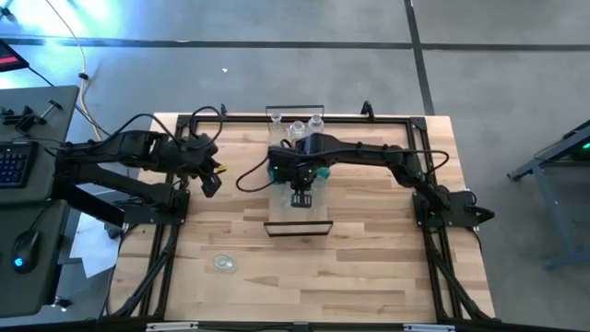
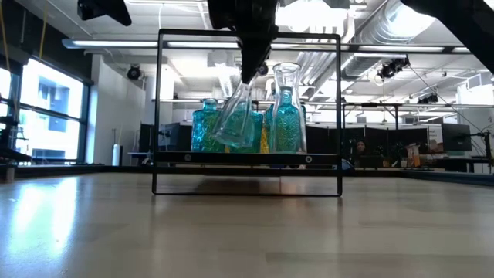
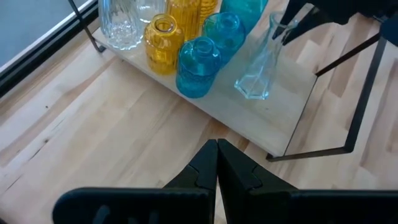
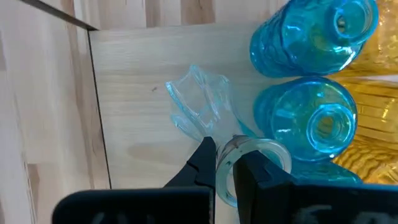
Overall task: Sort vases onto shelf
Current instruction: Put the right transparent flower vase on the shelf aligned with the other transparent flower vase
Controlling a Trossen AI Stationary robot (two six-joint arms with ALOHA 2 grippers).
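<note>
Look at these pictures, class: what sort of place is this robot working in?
Probably a robotics lab in an open industrial hall. Exposed ceiling ducts and desks with monitors show beyond the wooden table, and a keyboard sits at a workstation beside it.

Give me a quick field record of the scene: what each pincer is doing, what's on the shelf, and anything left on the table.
right pincer: shut on rim of clear vase, which hangs tilted over the shelf
left pincer: shut, empty, waiting beside the shelf
on shelf: teal vases, amber vases, clear vases, grouped toward one end
shelf space: bare board under the held vase
on table: one small round clear piece lying near the front left
</note>
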